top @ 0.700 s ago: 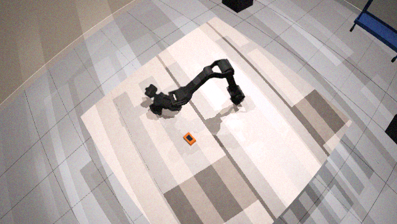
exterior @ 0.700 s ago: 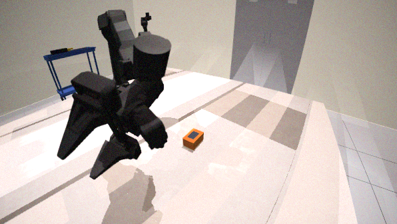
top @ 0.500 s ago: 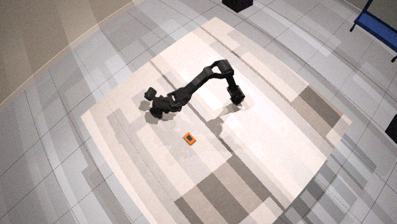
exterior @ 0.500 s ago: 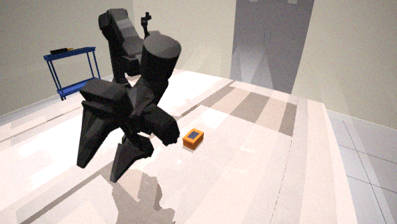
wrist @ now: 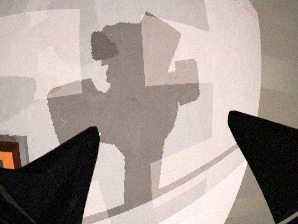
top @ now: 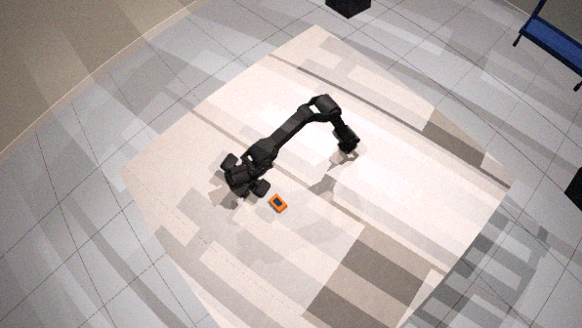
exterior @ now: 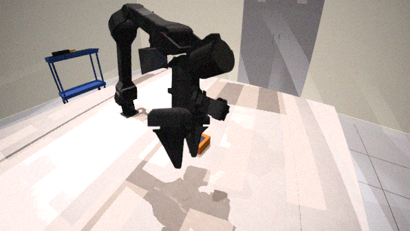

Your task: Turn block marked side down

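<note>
The orange block (top: 277,203) (exterior: 204,144) (wrist: 7,159) lies flat on the table (top: 391,181) (exterior: 261,151), its dark rectangular mark facing up. In the exterior view a finger hides part of it. In the wrist view only a corner shows at the left edge, outside the left finger. My gripper (exterior: 186,161) (wrist: 165,125) is open and empty, fingers pointing down above the table. It is to one side of the block, which is not between the fingers. In the top view the fingertips are hidden under the arm.
The arm's base (top: 348,142) (exterior: 128,110) stands on the table. A blue cart (top: 552,41) (exterior: 80,87) and dark boxes (top: 348,6) are beyond the table edges. The arm casts a shadow on the table beneath the gripper.
</note>
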Available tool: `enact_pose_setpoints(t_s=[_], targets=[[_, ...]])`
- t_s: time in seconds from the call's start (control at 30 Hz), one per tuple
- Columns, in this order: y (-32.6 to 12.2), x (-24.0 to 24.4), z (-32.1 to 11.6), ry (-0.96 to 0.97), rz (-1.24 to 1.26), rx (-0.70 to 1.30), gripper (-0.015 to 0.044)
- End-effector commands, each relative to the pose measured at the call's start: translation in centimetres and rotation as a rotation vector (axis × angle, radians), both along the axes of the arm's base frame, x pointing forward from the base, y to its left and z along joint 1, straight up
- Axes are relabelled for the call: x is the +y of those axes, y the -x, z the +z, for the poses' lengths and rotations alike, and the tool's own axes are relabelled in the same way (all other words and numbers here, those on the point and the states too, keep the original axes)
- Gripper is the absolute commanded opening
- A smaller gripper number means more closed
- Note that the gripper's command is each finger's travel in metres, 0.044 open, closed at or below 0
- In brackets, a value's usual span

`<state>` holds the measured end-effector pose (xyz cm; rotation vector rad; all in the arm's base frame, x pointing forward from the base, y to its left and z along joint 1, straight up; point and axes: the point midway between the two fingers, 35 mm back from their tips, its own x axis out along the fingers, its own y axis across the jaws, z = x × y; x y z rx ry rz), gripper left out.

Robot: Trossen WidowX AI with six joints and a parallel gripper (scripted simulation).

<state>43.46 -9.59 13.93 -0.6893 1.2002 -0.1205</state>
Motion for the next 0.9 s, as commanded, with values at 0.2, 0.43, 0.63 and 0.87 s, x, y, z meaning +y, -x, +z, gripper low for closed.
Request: enact_pose_setpoints(t_s=[0.2, 0.43, 0.63, 0.87], targets=[[5.9, 11.7, 0.1, -0.529, -0.301, 0.297, 0.0440], [6.0, 12.0, 0.1, -0.531, -0.302, 0.298, 0.0440], [6.0, 12.0, -0.7, -0.529, -0.299, 0.300, 0.0440], [5.9, 12.2, -3.4, -0.531, -0.302, 0.298, 0.0440]])
